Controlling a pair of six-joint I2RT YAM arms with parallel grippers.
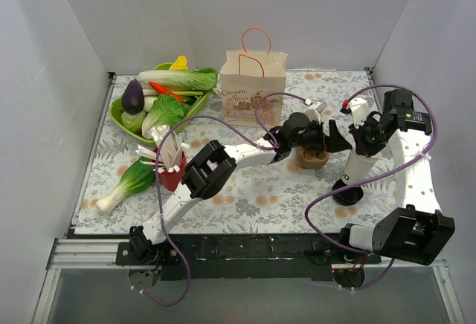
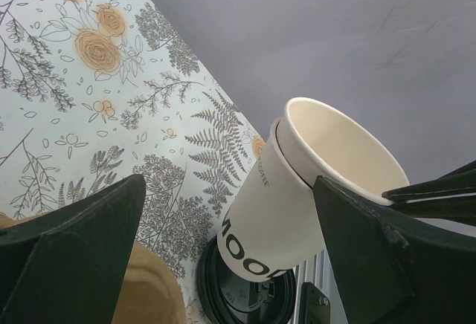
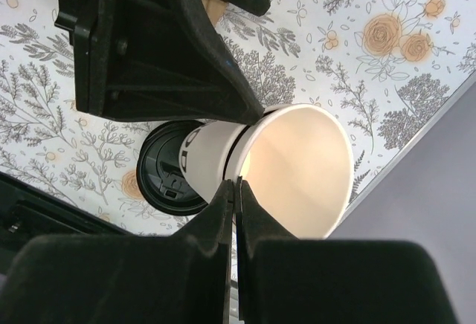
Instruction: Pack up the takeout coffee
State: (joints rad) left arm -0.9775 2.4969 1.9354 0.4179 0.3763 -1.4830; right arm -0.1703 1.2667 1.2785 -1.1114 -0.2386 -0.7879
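No lidded takeout coffee shows in any view. My right gripper (image 3: 238, 184) is shut on the rim of a lidless white paper cup (image 3: 297, 168) with black lettering, holding it tilted above a loose black lid (image 3: 163, 179) on the floral tablecloth. In the top view the cup (image 1: 361, 163) hangs over that lid (image 1: 346, 194) under the right gripper (image 1: 366, 144). My left gripper (image 2: 230, 246) is open, and the cup (image 2: 275, 212) and lid (image 2: 238, 302) show between its fingers. A brown cardboard carrier (image 1: 312, 160) sits just below the left gripper (image 1: 326, 138).
A paper bag (image 1: 253, 86) with handles stands at the back centre. A green tray (image 1: 119, 120) of toy vegetables lies back left. A red cup of white sticks (image 1: 171, 169) and a loose bok choy (image 1: 130, 183) sit front left. White walls close in three sides.
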